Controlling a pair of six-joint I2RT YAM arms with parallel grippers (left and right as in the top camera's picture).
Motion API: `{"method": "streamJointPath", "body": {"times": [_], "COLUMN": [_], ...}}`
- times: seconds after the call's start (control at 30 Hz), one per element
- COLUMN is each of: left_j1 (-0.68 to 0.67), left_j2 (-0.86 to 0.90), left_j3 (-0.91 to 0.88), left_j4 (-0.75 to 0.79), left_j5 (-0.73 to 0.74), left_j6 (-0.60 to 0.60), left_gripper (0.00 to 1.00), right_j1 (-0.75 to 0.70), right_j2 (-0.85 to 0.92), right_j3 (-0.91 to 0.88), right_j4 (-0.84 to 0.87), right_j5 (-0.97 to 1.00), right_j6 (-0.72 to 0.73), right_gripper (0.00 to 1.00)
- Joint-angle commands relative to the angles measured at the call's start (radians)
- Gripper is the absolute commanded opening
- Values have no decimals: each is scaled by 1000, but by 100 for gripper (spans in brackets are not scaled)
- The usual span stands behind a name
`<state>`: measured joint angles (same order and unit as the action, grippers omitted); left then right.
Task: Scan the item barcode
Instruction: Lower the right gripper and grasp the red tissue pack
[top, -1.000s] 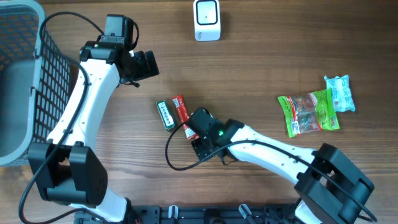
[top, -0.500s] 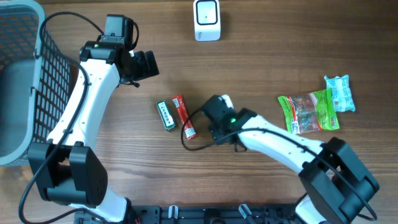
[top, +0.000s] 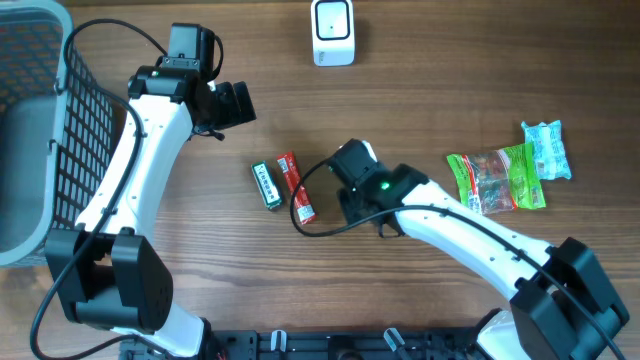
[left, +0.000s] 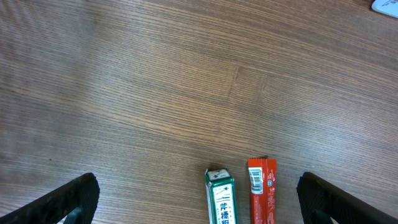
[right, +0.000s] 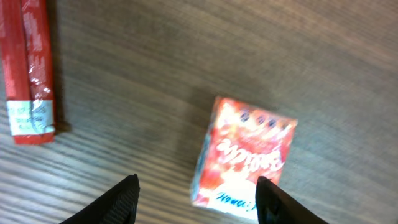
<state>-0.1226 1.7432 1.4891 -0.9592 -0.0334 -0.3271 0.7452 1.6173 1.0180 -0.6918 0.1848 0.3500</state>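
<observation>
1. We list first a grey mesh basket (top: 40, 110), at the far left edge of the wooden table (top: 450, 80).
2. Left gripper (top: 238, 102): above bare wood, jaws spread wide, nothing between them.
3. Green pack (top: 265, 185): lying flat near mid-table.
4. Red stick pack (top: 296, 186): just beside the green pack, the 2 lying parallel.
5. White scanner (top: 332, 32): at the table's far edge, well apart from every pack.
6. Right gripper (right: 197, 182): just right of the red stick pack, jaws partly apart, and we see nothing clamped.
7. Small red box (right: 245, 155): between those 2 fingers in a blurred wrist view.
8. Green snack bag (top: 497, 180): far right.
9. Pale blue packet (top: 546, 150): touching the green snack bag.
</observation>
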Motion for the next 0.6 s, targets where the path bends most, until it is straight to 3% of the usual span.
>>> {"method": "streamJointPath", "body": {"times": [0.0,0.13,0.2,0.37,0.5,0.57], "left_j1": [1,1,1,1,1,1], "left_j2": [6,6,6,6,6,6], "left_j3": [-5,-5,-5,-5,-5,-5], "left_j4": [2,2,2,2,2,2], "left_j5": [-13,-13,-13,-13,-13,-13], "left_j6": [5,5,5,5,5,5], "left_gripper": [100,100,100,100,100,100], "right_j1": [48,116,105,-34,-161,-213], "right_j2": [-2,-2,-2,-3,-3,-2], "right_j3": [-28,-77,-79,-79,-79,-79], "right_j4": [5,24,42,105,72,60], "right_j5": [111,377,399,19,-151,-206], "right_j6": [118,185,193,38,-7,-27], "right_gripper": [56,55,55,49,48,37]}}
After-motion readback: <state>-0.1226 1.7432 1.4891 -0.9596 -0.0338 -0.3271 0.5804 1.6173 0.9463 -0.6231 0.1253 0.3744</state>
